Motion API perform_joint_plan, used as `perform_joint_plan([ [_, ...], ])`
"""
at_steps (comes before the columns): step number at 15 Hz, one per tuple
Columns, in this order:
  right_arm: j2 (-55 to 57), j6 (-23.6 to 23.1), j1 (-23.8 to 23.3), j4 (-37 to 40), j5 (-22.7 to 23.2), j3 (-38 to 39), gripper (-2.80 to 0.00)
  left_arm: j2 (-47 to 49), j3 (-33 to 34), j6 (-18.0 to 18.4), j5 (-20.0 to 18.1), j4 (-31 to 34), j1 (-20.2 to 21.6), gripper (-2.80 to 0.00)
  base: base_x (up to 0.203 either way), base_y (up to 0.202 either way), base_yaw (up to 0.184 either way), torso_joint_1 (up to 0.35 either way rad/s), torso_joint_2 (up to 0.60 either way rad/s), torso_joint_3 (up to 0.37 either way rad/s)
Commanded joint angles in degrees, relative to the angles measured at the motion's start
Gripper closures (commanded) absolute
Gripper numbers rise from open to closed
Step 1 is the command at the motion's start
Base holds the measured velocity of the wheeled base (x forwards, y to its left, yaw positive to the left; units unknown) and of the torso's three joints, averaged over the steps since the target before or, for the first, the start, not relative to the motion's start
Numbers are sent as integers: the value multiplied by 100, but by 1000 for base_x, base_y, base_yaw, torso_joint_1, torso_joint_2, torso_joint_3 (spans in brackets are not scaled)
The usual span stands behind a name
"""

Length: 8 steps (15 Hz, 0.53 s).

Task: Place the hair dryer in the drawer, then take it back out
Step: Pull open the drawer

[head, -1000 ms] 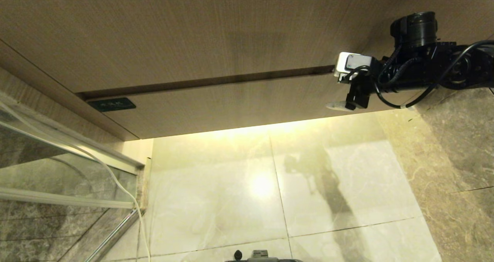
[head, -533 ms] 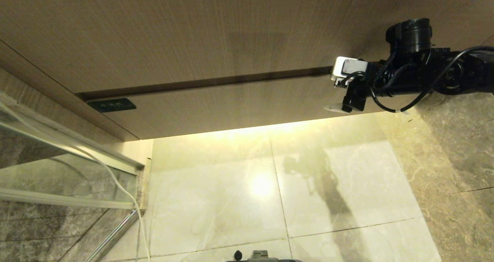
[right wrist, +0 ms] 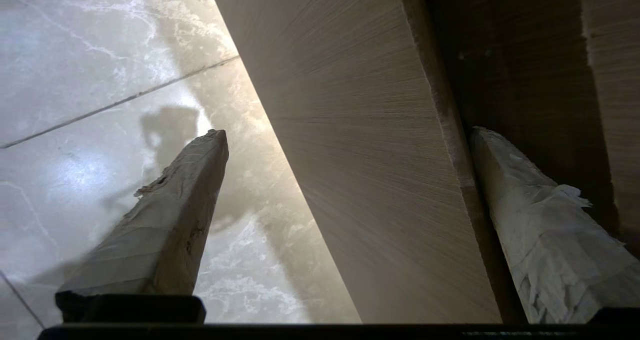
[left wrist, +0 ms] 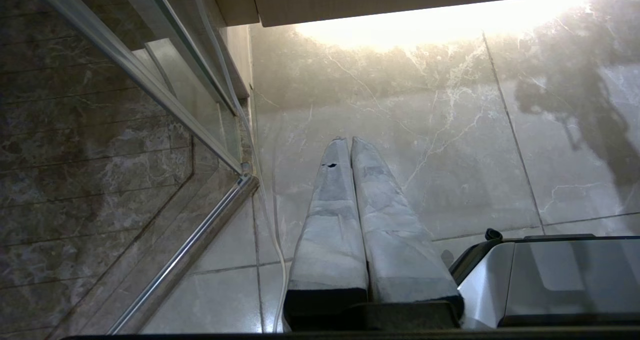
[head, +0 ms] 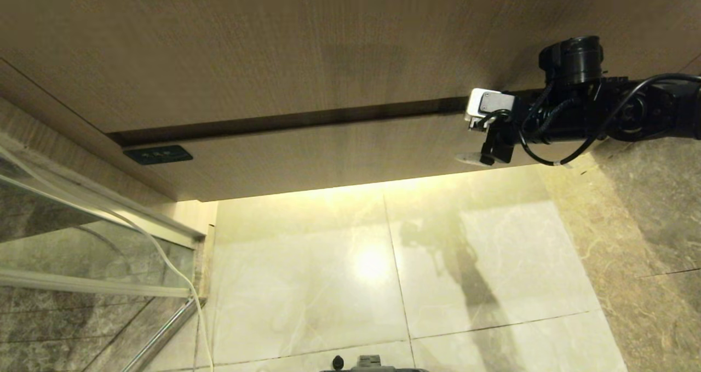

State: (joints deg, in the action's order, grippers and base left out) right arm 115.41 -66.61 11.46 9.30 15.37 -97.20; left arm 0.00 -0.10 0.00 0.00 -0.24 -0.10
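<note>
- The right gripper (right wrist: 345, 129) is spread wide, its fingers astride the drawer (head: 328, 153) front near its right end; the inner finger (right wrist: 540, 220) may slip from the top edge.
- The left gripper (left wrist: 348, 142) hangs pressed together, empty.
- The hair dryer is nowhere visible.

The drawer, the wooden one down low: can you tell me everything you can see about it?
The drawer is wide and shallow, with a plain light-wood front showing fine grain and no handle. A small dark label sits near its left end. It hangs under a taller wood panel, with a dark gap between them, above the shiny tiled floor. The right gripper is open at the drawer's right end, one finger in the gap behind the front's top edge and one in front of it. Its inside is hidden.
</note>
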Motion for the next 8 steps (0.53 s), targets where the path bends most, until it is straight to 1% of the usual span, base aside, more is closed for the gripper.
perform_joint_plan([
  [1, -3, -27, -3, 81, 18, 48, -280, 9, 1, 0, 0, -2, 1, 0, 0, 0, 0, 0, 0, 0],
  [4, -92, -27, -11, 358, 20, 162, -280, 9, 1, 0, 0, -2, 1, 0, 0, 0, 0, 0, 0, 0],
  [8, -190, -36, -47, 405, -43, 354, -280, 9, 1, 0, 0, -2, 1, 0, 0, 0, 0, 0, 0, 0],
])
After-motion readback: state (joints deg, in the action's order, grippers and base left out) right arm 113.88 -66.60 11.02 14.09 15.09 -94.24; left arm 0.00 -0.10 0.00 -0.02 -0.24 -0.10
